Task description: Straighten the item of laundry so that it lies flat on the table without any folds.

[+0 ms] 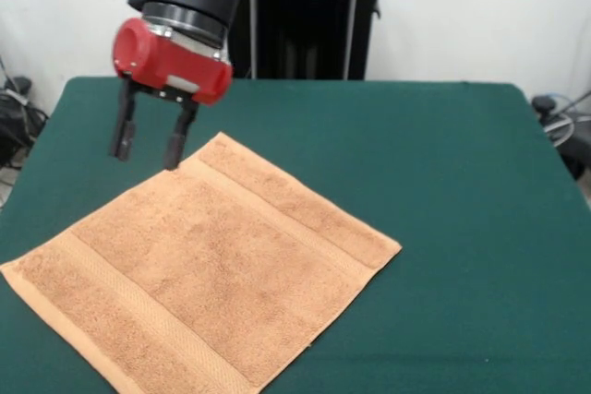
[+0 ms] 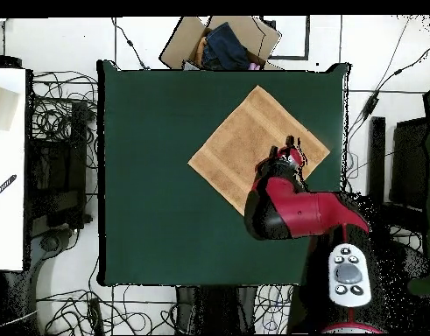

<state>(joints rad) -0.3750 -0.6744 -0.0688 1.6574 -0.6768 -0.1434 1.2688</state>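
My gripper hangs open, fingers spread with a clear gap, nothing held. Tips sit above the towel; whether one tip touches the cloth I can't tell.

In the front view the towel spreads out below and to the right of the gripper, turned diamond-wise, flat, no folds visible. Woven bands run near two opposite edges. Its near corner is cut off by the picture's bottom edge.

In the overhead view my arm covers one corner of the towel; the gripper shows red with dark tips over the cloth. A cardboard box with dark cloth inside sits off the table beyond the towel.
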